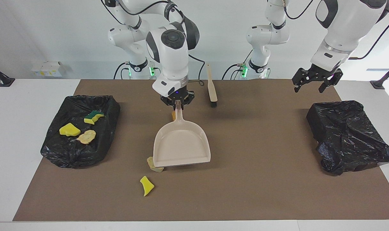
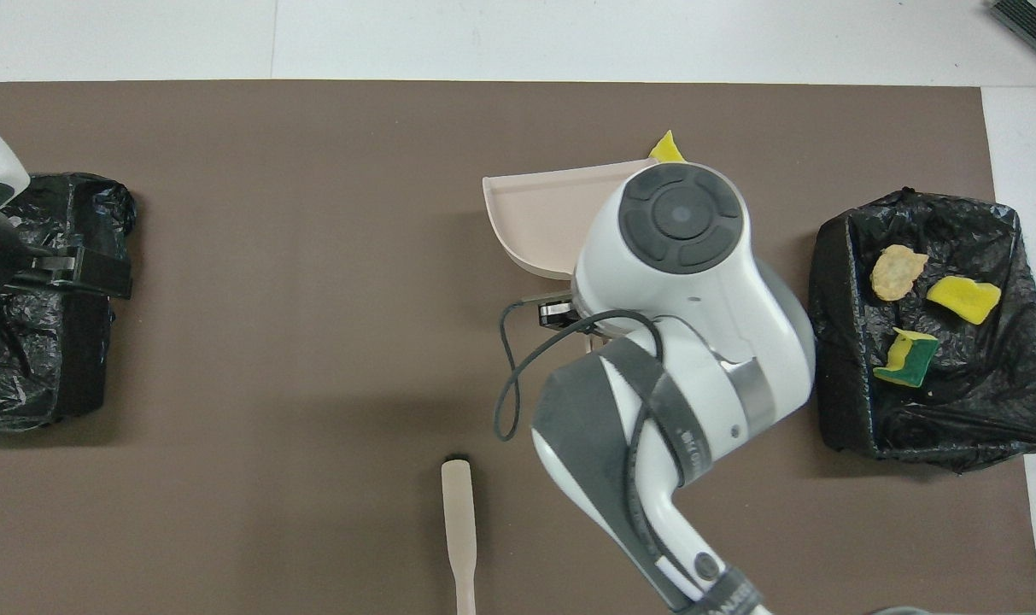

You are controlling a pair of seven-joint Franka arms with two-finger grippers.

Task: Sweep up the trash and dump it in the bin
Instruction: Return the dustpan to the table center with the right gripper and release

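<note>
Brown mat (image 1: 245, 192) over a white table, and going across the facing view you first hit a black-lined bin (image 1: 80, 130) at the right arm's end with three scraps (image 1: 77, 131) in it. Mid-mat the right gripper (image 1: 177, 102) is clamped on the handle of the beige dustpan (image 1: 181, 144), which partly hides a tan lump (image 1: 154, 163) at its lip corner, with a yellow sponge piece (image 1: 146, 185) lying loose just farther from the robots. The beige brush (image 1: 211, 86) lies near the robots' edge, then the left gripper (image 1: 316, 81) hangs with its fingers spread wide and nothing in them above the mat, near the second black bin (image 1: 348, 136).
</note>
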